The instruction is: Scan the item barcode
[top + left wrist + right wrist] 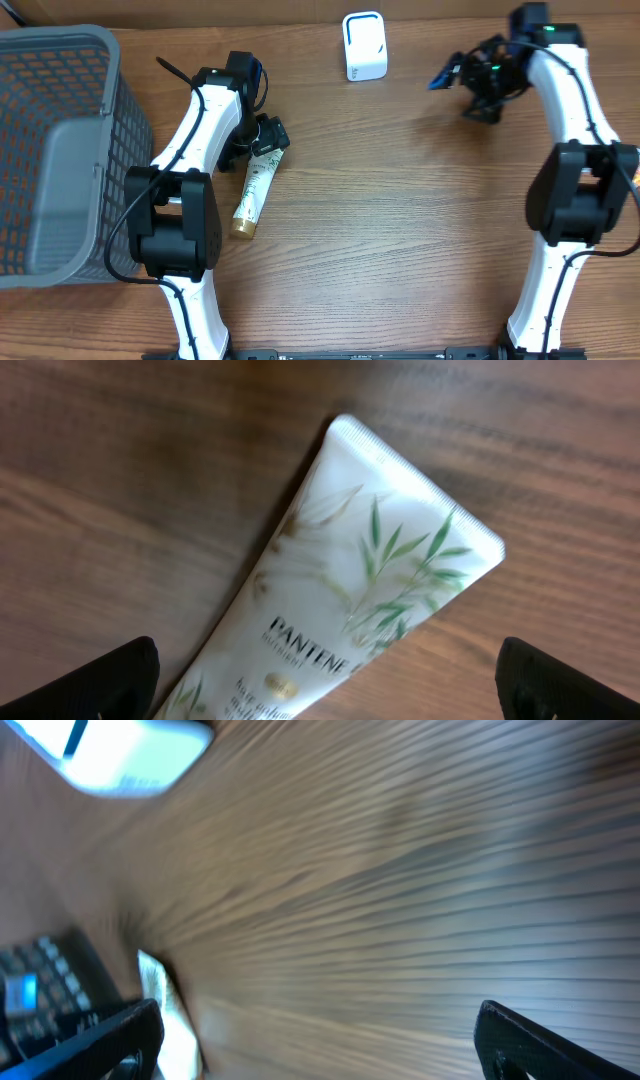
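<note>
White tube [340,590] reads PANTENE — left tool [332,682] and right tool [315,1025] both released.

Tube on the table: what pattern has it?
The tube is white with green leaves; left wrist view shows it best.

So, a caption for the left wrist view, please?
Open left fingers hover over a white Pantene tube lying on the wooden table.
</note>
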Controlling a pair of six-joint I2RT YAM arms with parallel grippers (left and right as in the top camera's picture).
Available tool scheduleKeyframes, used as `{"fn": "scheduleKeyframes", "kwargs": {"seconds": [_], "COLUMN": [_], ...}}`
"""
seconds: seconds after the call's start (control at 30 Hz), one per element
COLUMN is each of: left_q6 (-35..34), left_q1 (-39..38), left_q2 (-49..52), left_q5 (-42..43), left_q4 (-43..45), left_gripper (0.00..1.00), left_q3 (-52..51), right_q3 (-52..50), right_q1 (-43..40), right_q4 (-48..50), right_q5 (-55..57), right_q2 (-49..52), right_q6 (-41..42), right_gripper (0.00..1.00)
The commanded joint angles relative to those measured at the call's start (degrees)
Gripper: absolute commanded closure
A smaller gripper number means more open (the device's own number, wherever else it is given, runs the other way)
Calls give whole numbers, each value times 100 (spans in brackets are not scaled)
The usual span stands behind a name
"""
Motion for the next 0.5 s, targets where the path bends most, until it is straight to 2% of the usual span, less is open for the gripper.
{"fn": "scheduleKeyframes", "kwargs": {"seconds": [0.0, 0.13, 0.2, 0.3, 0.4, 0.47], "left_q6": [-31, -76, -63, -48, 507, 970], "left_q1": [-42, -44, -44, -48, -68, -68], "left_q2": [-7, -7, -7, -7, -4, -4], "left_q5": [-96, 170, 752, 1005, 822, 243], "left_q4": [240, 509, 254, -122, -232, -273], "left_gripper": [0, 0, 1, 0, 0, 0], "left_q3": [-61, -61, -61, -61, -96, -160], "right_q3": [39, 39, 39, 39, 39, 39], "right_q1": [413, 752, 903, 1040, 1137, 1189], "right_q4": [26, 236, 291, 280, 214, 151], "right_q5": [-96, -96, -94, -94, -22, 201], "right_q2": [-302, -302, -302, -302, -302, -302], "right_q6": [11, 13, 13, 11, 9, 7], "right_gripper": [0, 0, 0, 0, 0, 0]}}
